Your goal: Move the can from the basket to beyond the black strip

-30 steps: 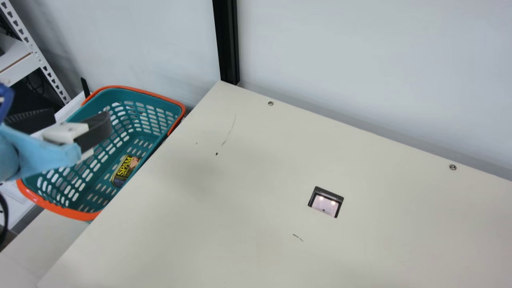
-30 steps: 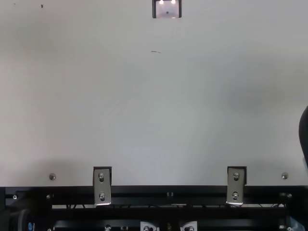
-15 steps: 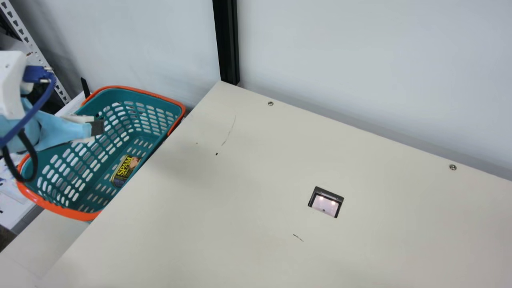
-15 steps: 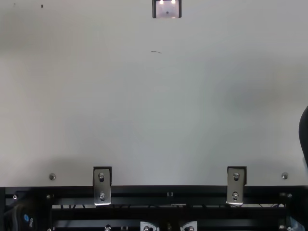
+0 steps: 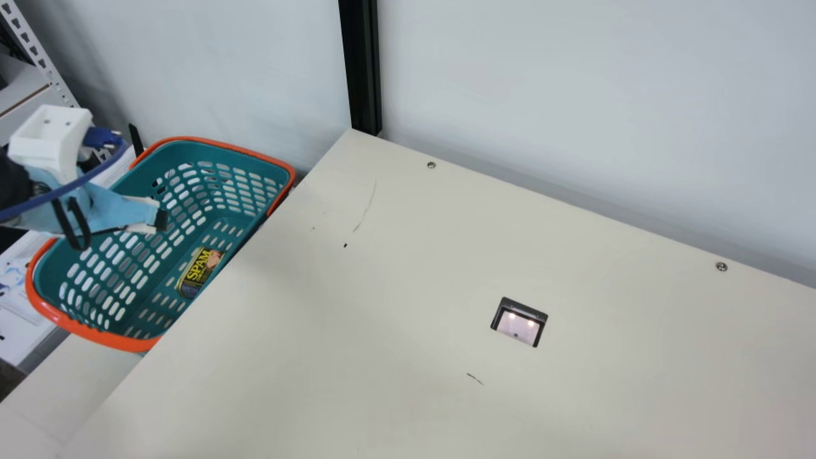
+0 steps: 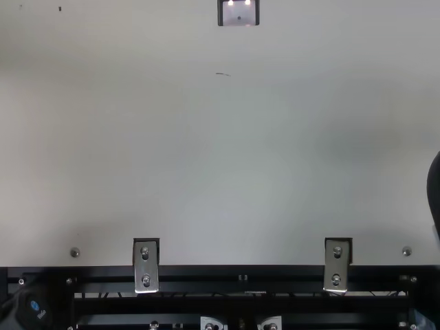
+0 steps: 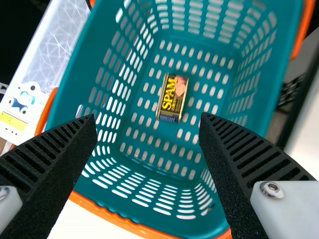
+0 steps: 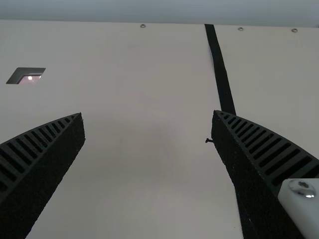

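Pickup stage, by all signs: the can [image 5: 199,273] is not yet lifted. It is seen at left of the main frame, label up on the floor of the basket [image 5: 131,345], near the side next to the table [image 5: 414,287].

Left gripper [image 5: 159,220] is held over the basket, in the left part of the main frame. In the left wrist view its fingers are spread wide, nothing gripped; the can is framed between them but well below, untouched.

Right gripper [image 8: 148,116] is likewise released and unloaded, with bare tabletop seen between its fingers. The black strip [image 8: 221,74] is sighted in the right wrist view, running lengthwise over the tabletop and partly hidden by one finger.

Next move, as judged: the left gripper is to be lowered into the basket, lined up across the can's narrow width, and closed. Clearance from the basket wall needs to be watched. Afterwards a handover to the right arm may be called for, the strip being on that side.
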Controlling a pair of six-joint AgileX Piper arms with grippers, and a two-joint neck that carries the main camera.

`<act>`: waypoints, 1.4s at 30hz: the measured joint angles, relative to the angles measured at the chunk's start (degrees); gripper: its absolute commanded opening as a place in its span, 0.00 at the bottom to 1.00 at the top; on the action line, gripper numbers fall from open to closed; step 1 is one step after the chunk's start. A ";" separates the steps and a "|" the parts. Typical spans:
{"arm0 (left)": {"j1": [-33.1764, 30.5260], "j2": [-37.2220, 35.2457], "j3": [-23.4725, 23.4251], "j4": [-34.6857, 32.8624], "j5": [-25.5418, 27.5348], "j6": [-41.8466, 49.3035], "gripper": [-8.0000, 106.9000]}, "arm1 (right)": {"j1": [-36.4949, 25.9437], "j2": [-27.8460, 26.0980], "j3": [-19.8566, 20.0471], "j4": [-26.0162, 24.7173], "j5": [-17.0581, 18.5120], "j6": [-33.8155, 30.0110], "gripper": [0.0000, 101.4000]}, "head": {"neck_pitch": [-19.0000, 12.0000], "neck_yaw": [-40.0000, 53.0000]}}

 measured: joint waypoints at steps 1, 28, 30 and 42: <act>-0.01 1.66 -0.41 0.39 -0.05 0.00 0.85 | 0.00 0.00 0.00 0.00 0.00 0.00 1.00 | 0.00 0.00; -1.69 35.92 -18.04 5.65 1.66 1.72 0.85 | 0.00 0.00 0.00 0.00 0.00 0.00 1.00 | -0.29 0.29; -1.69 37.65 -19.26 5.48 1.66 2.34 0.85 | 0.00 0.00 0.00 0.00 0.00 0.00 1.00 | 0.00 0.00; -1.87 46.56 -25.12 3.63 0.23 5.70 0.85 | 0.00 0.00 0.00 0.00 0.00 0.00 1.00 | -0.29 0.29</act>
